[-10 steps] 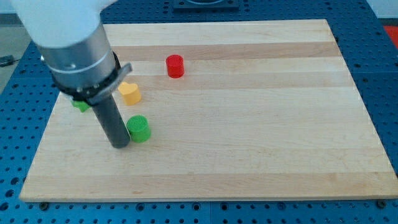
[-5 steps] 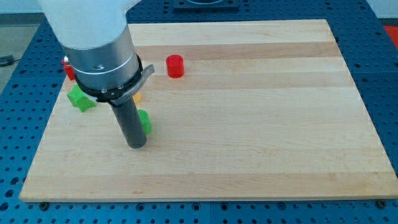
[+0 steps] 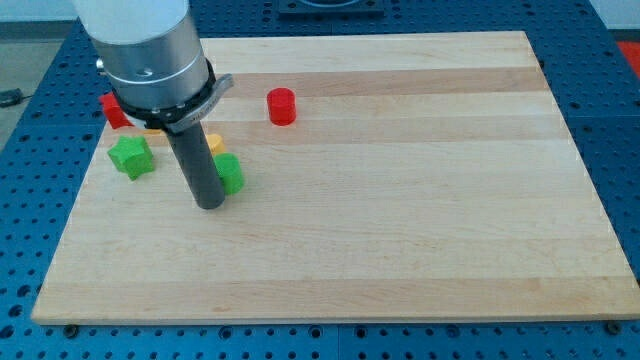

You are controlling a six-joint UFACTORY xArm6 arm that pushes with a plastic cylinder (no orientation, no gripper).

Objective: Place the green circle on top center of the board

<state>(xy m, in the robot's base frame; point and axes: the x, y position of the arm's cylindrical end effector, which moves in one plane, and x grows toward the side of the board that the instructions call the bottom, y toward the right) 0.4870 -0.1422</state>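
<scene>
The green circle (image 3: 231, 173) lies on the wooden board (image 3: 400, 200) at the left, partly hidden behind my rod. My tip (image 3: 209, 204) rests on the board just below and left of the green circle, touching or nearly touching it. A yellow block (image 3: 215, 144) sits just above the green circle, mostly hidden by the rod. A red circle (image 3: 282, 106) stands further up, toward the view's top centre.
A green star-shaped block (image 3: 131, 157) lies at the left of the board. A red block (image 3: 112, 110) sits above it by the left edge, partly hidden by the arm's body. The board lies on a blue perforated table (image 3: 610, 60).
The green circle has moved up, close under the yellow block. My tip moved right, then up and slightly left along with it. The arm's shift uncovered the green star and the red block.
</scene>
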